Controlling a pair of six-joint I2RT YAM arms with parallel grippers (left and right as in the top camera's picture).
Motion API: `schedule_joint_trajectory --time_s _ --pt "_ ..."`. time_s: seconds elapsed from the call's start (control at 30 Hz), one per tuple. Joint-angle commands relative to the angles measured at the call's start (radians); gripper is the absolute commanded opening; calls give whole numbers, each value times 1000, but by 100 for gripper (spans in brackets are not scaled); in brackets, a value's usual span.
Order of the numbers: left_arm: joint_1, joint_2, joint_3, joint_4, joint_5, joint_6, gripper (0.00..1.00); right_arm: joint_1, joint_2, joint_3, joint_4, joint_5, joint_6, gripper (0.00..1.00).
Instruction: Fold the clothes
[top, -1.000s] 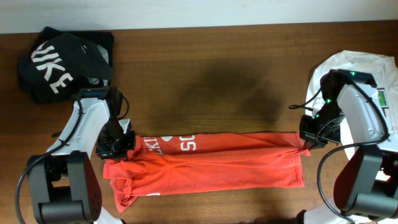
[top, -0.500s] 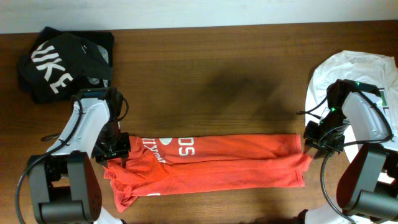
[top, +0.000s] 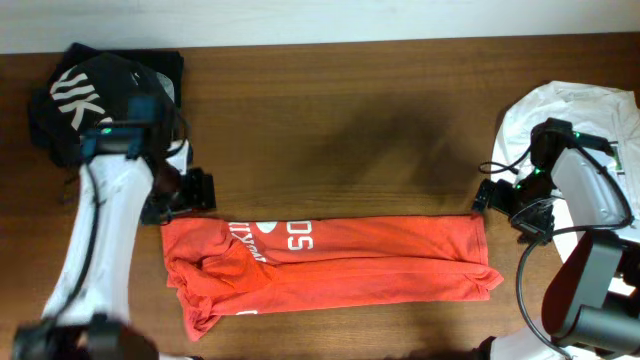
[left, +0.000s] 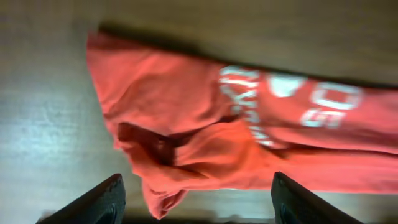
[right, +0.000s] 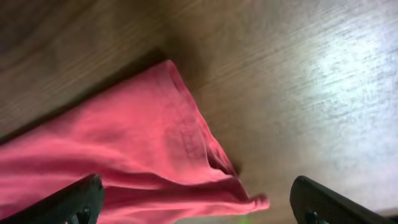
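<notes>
The red-orange T-shirt lies on the table as a long band folded lengthwise, its white lettering facing up near the left end. That left end is bunched and creased. My left gripper hovers open just behind the shirt's left end, and its fingers stand wide apart with nothing between them. Just beyond the shirt's right end, my right gripper is open too, with its fingertips spread over the hem corner. Neither gripper holds any cloth.
A black T-shirt with large white letters is heaped at the back left corner. A white T-shirt lies at the right edge under the right arm. Bare brown wood stretches behind the red-orange shirt.
Both grippers opened and let go of the shirt's ends, then drew back from it. The shirt settled flat, its upper edge a little nearer the front than before.
</notes>
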Motion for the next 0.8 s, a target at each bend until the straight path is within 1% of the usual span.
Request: schedule_joint_trajectory --time_s 0.0,0.07,0.13,0.17,0.2,0.33,0.37,0.43,0.6,0.67,0.7,0.73,0.77 --pt "2 -69 17 -46 71 37 76 -34 -23 -8 10 -114 -131 99" --pt "2 -69 12 -53 71 37 77 -47 -23 -27 24 -120 -142 99" --pt "1 -69 11 -59 71 37 86 -58 -22 -64 69 -117 -145 99" --pt "2 -69 11 -67 71 37 95 -69 -14 -83 105 -117 -145 99" --pt "2 -69 11 -72 70 37 99 -88 -5 -100 131 -121 -145 99" --pt "2 -69 11 -86 71 37 99 -147 4 -135 194 -147 -146 99" --pt "2 -69 11 -85 71 37 99 -148 5 -156 200 -182 -175 99" --pt "2 -69 11 -85 71 37 99 -137 5 -195 229 -193 -179 99" --pt "2 -69 11 -85 71 37 99 -130 5 -371 369 -259 -179 99" --pt "2 -69 11 -85 71 37 99 -130 5 -394 371 -295 -182 99" --pt "2 -69 11 -85 71 37 99 -130 5 -397 342 -331 -183 100" --pt "2 -69 11 -85 71 37 99 -130 5 -397 316 -348 -182 93" --pt "2 -69 11 -85 71 37 99 -130 5 -397 298 -357 -183 83"
